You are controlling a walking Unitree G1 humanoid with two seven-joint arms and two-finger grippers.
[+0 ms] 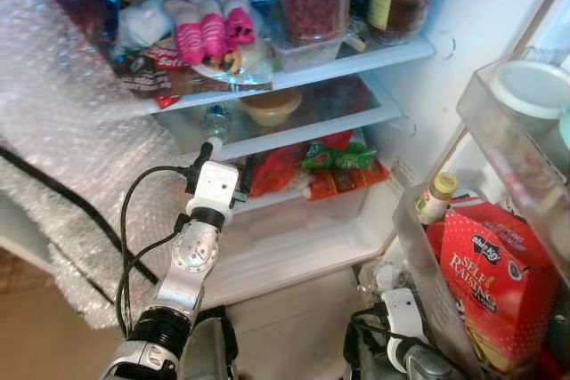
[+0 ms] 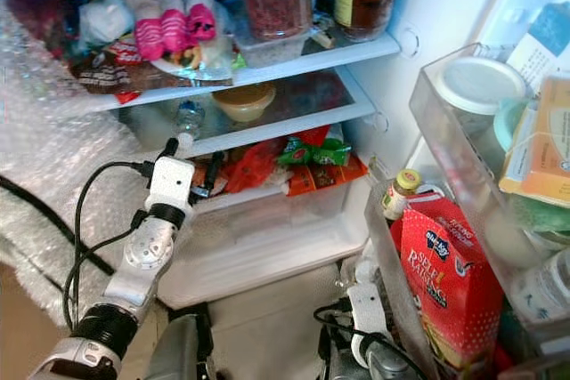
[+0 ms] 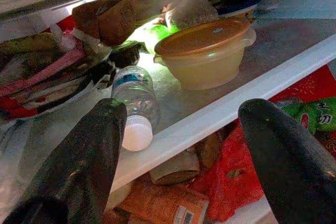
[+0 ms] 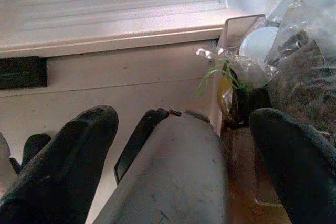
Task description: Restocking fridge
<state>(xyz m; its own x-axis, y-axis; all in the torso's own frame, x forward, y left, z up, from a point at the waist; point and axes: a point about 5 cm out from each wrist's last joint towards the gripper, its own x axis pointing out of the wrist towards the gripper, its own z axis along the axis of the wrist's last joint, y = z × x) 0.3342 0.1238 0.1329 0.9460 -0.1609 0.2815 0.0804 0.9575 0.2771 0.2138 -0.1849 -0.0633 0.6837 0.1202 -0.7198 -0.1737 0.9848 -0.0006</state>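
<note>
On fridge's middle shelf (image 1: 356, 120): water bottle (image 3: 135, 98) lying down, cap outward, at 8 o'clock of lidded tub (image 3: 206, 52). Left hand (image 3: 178, 145) wide, empty, just outside. Risk: bottle rolling off if nudged.

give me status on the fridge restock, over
Left tool open at middle shelf edge, water bottle lying just ahead. Right tool low by fridge base, open, empty. Lidded tub beside bottle.
</note>
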